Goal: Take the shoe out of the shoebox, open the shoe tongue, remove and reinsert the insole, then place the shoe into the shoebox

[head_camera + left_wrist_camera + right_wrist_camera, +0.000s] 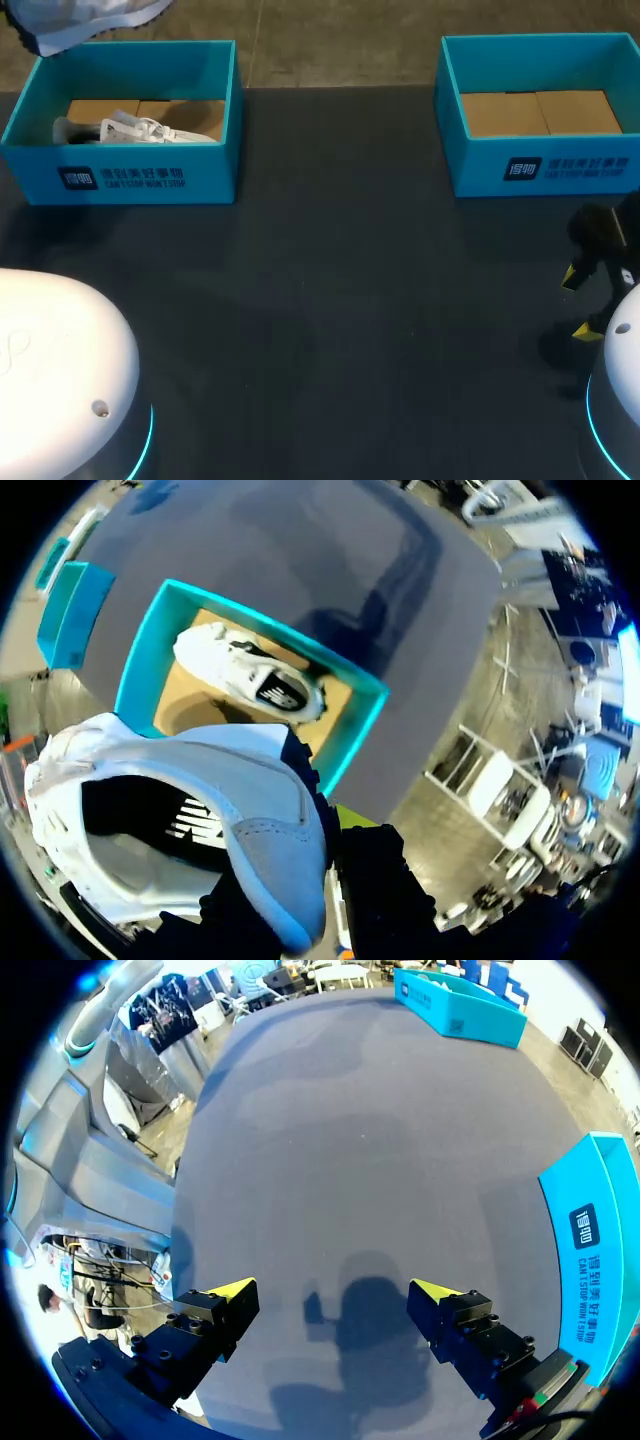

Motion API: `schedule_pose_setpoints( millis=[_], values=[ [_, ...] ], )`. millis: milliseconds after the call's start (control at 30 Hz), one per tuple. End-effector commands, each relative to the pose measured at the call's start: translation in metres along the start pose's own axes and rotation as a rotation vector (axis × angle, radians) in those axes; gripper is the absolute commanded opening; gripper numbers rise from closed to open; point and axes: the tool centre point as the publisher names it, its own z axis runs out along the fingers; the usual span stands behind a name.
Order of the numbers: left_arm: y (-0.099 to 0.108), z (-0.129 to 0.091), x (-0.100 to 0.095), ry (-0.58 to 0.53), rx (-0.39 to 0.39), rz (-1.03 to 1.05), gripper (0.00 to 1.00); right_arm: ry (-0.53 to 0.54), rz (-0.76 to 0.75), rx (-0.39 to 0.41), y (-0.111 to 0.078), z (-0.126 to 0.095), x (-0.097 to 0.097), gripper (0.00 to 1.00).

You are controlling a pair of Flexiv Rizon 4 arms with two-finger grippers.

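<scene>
The left gripper point(338, 832) is clamped on a white trainer with a grey suede heel point(200, 810). It holds the trainer in the air above the teal cardboard shoebox point(155, 665) at the table's far left. A second white trainer point(250, 670) lies inside that box. The right gripper point(335, 1295) hangs with its fingers spread wide, gripping nothing, over the dark grey table point(350, 1140), near another teal shoebox point(600, 1250).
</scene>
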Motion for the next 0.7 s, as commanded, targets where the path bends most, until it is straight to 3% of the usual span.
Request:
schedule_pose_setpoints(
  millis=[33, 367, 400, 700],
  values=[
    [0.009, 0.002, 0.006, 0.003, 0.008, 0.040, 0.00, -0.002, 0.001, 0.002, 0.000, 0.000, 0.001, 1.00],
    [0.051, 0.017, 0.015, 0.032, -0.065, 0.113, 0.00, -0.002, 0.001, 0.002, 0.000, 0.000, 0.001, 1.00],
    [0.051, 0.019, 0.017, 0.029, -0.098, 0.182, 0.00, -0.002, 0.001, 0.002, 0.000, 0.000, 0.001, 1.00],
    [0.052, 0.021, 0.019, 0.033, -0.099, 0.195, 0.00, -0.002, 0.001, 0.002, 0.000, 0.000, 0.001, 1.00]
  ],
)
